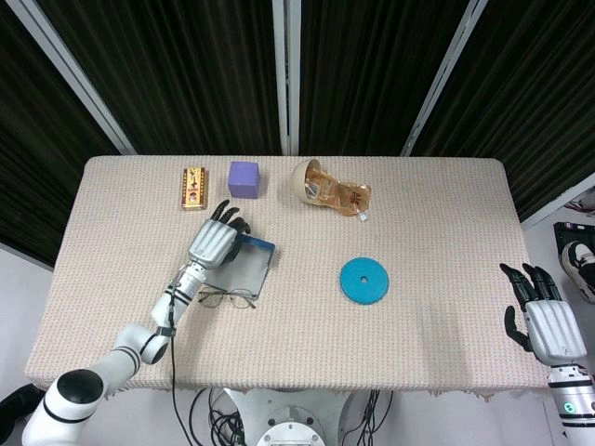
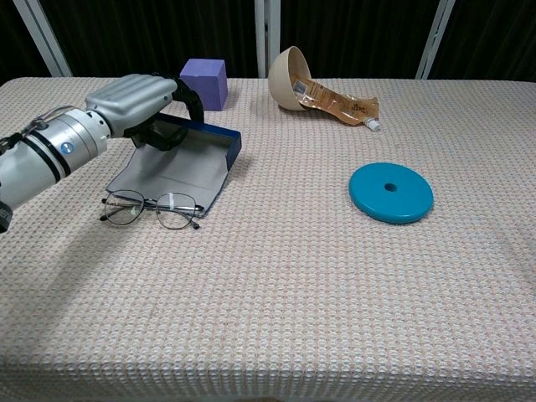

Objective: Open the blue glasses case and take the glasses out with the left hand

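Covering table (image 1: 446,242), woven beige cloth, dark curtains (image 1: 186,65)

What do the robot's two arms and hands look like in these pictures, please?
The left hand has a silver-grey metallic back and black fingers, on a silver wrist with black bands and a small blue mark. Its white left arm carries black rings and a thin black cable. The right hand matches it, silver-grey with black fingers, above a silver wrist with a small green mark.

Bare cloth surrounds the glasses (image 2: 152,209); only the open case (image 2: 182,163) crowds them behind.
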`<state>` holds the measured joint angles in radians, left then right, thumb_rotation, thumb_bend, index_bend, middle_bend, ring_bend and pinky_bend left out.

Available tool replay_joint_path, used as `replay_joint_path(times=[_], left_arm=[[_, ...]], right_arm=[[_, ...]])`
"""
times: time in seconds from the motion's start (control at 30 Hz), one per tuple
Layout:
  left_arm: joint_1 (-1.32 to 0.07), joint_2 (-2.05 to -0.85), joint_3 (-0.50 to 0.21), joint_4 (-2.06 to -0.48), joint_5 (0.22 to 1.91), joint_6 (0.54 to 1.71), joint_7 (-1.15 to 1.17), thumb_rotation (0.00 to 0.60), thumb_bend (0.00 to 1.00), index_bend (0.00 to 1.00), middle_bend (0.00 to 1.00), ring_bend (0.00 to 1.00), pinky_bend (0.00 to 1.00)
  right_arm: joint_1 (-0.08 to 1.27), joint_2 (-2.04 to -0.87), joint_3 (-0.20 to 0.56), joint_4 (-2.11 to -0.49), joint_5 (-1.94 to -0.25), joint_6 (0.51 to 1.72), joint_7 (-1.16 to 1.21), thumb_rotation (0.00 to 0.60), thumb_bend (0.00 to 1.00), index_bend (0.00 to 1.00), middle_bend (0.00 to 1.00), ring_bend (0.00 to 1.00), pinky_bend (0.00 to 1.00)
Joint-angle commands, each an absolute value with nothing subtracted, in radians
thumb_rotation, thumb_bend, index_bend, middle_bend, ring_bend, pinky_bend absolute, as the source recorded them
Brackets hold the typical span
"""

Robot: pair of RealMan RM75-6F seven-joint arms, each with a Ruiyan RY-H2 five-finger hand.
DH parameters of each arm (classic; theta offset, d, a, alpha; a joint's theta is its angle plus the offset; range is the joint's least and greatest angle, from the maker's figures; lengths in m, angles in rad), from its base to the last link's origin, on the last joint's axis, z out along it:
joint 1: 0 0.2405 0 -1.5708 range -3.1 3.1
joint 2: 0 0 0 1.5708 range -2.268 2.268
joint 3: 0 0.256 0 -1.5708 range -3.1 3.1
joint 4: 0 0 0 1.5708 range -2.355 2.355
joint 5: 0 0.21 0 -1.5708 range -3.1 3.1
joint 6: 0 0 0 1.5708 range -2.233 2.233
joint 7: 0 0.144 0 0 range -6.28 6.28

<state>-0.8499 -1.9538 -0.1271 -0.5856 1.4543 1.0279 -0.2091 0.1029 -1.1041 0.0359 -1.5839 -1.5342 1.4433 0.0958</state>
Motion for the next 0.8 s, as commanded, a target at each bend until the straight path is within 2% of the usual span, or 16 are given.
replay_joint_path(times=[0.03,0.1,0.23,0.37,0.5,0.63,0.8], left_arm=[[-0.852,-1.880,-0.171,-0.730,1.391,0.970,-0.155,0.600,0.39,0.13,0.21,0.04,0.00],[-0.838,-1.845,-0.181,-0.806,1.378,0.982,-0.135,0.600,0.35,0.10,0.19,0.03,0.00],[-0.789,-1.743,-0.176,-1.010,1.362,1.017,-0.059,0.600,0.35,0.10,0.18,0.03,0.00],[-0.731,-1.633,-0.149,-1.245,1.326,1.031,0.061,0.600,0.35,0.21,0.18,0.03,0.00],[-0.681,-1.567,-0.097,-1.416,1.286,1.035,0.198,0.600,0.39,0.33,0.18,0.03,0.00],[-0.651,-1.547,-0.068,-1.512,1.220,1.029,0.299,0.600,0.40,0.34,0.18,0.03,0.00],[-0.638,-1.560,-0.063,-1.546,1.153,1.033,0.383,0.600,0.40,0.35,0.18,0.03,0.00]], right_arm=[[0.103,-1.104,0.036,-1.583,-1.536,1.444,0.098,0.600,0.66,0.00,0.16,0.00,0.00],[0.104,-1.105,0.036,-1.580,-1.539,1.444,0.100,0.600,0.66,0.00,0.16,0.00,0.00],[0.108,-1.108,0.037,-1.571,-1.544,1.442,0.109,0.600,0.66,0.00,0.16,0.00,0.00],[0.113,-1.112,0.036,-1.562,-1.553,1.442,0.117,0.600,0.66,0.00,0.16,0.00,0.00],[0.123,-1.119,0.036,-1.551,-1.562,1.433,0.126,0.600,0.66,0.00,0.16,0.00,0.00],[0.128,-1.124,0.036,-1.539,-1.566,1.429,0.137,0.600,0.66,0.00,0.16,0.00,0.00],[0.132,-1.126,0.035,-1.530,-1.570,1.427,0.147,0.600,0.66,0.00,0.16,0.00,0.00]])
